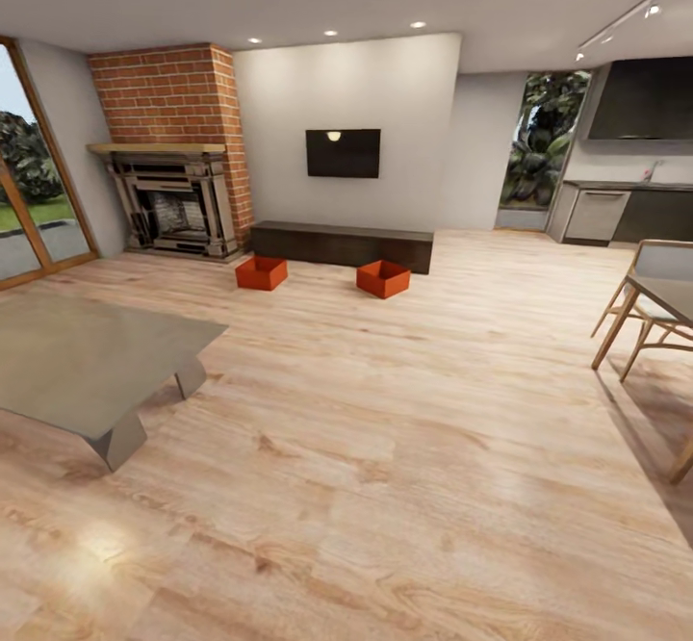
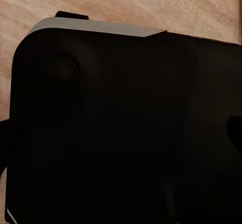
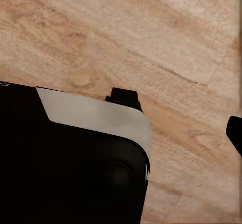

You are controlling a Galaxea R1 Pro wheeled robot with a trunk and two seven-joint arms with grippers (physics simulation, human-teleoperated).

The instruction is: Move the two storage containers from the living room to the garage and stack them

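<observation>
Two orange-red storage containers sit on the light wood-plank floor (image 1: 385, 448) of the living room, far across from the robot, just in front of the long low dark-wood bench (image 1: 343, 244). Left container (image 1: 261, 272) is nearer the fireplace; right container (image 1: 383, 278) is by the bench's right part. They're well apart from each other, both upright w/ open tops, neither stacked.

Room, big to small: white back wall (image 1: 404, 121) w/ a black wall TV (image 1: 343, 152) above the bench; red-brick fireplace (image 1: 173, 150) at the left w/ a wood mantel; glass door (image 1: 29, 179) at far left showing greenery. Dark-cabinet kitchen (image 1: 626, 189) opens at the right rear. Grey low table (image 1: 87, 362) sits at near left, nothing on it visible. Wooden chair (image 1: 654, 309) and a table edge are at the right side.

Left wrist view: dark robot body (image 2: 126, 133) w/ a grey top edge takes most of the pic, plank floor behind it. Right wrist view: same kind of dark body (image 3: 70, 163) w/ grey panel, over plank floor. Small dark tips poke in at the edges of both, but can't tell whether either hand is apart or together.
</observation>
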